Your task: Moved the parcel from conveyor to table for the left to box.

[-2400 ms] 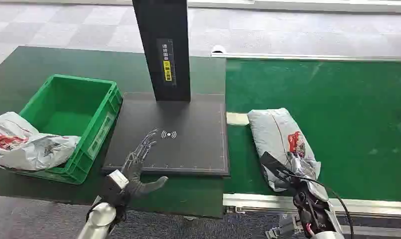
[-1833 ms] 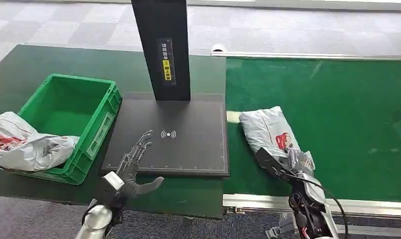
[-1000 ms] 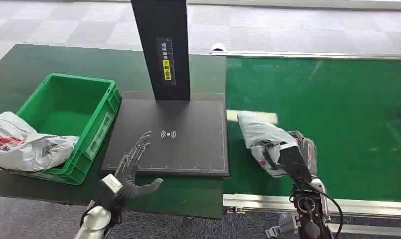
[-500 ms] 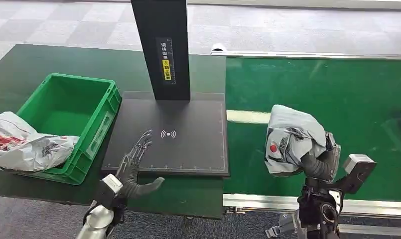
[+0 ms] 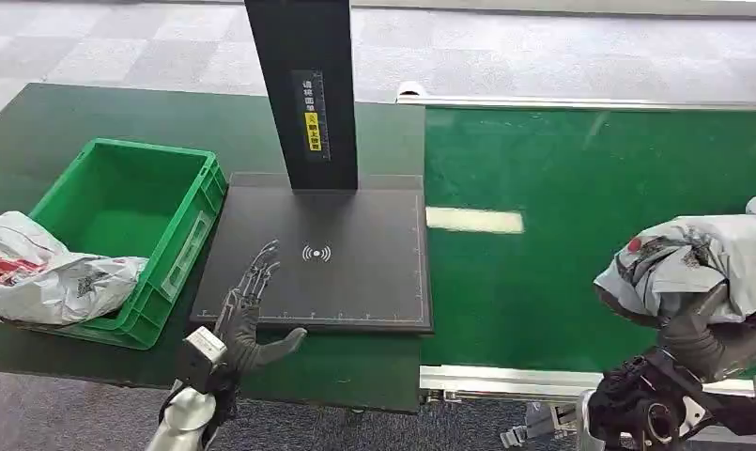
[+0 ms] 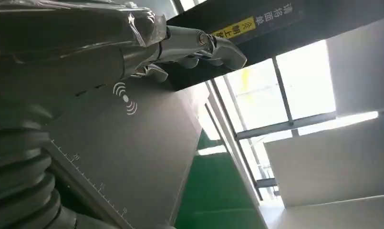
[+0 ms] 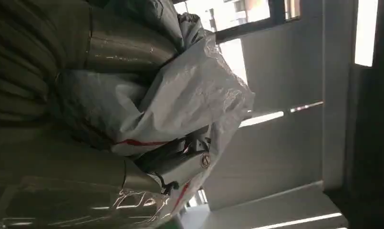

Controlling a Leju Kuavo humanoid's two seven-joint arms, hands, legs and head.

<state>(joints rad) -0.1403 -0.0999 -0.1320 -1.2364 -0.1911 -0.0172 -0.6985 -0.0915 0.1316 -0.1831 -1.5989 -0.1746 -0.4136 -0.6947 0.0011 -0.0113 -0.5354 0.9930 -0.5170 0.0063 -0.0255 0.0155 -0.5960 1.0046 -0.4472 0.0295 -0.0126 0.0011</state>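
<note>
Far left: a second grey bag [image 5: 45,271] is lying draped over the near-left rim of the green crate [image 5: 175,244], partly on the dark tabletop [image 5: 64,117]. The crate is sitting just left of the black scanner pad [image 5: 355,282], their edges close or touching; I can't tell which.

My left hand [image 5: 249,310] is hovering, tilted upward, over the near-left corner of the pad, fingers [image 5: 261,268] spread and pointing far, thumb out to the right, holding nothing. In the left wrist view the same fingers [image 6: 199,45] are stretched out over the pad's wireless symbol [image 6: 125,98], with the black post [image 6: 256,24] behind them.

The post [image 5: 303,94] is standing upright at the far edge of the pad, a yellow label [image 5: 312,130] on its face.

Right of the pad, the green conveyor belt [image 5: 562,160] is carrying a pale rectangular mark [image 5: 474,220] near its left edge.

Far right: my right hand [image 5: 707,338] is gripping the parcel [image 5: 698,258], a crumpled grey poly bag with red print, and holding it lifted above the near-right part of the belt, well apart from the tabletop. It is not touching the belt. In the right wrist view the parcel [image 7: 180,105] is bunching between my thumb and fingers [image 7: 180,164], which are clamping its folds.
</note>
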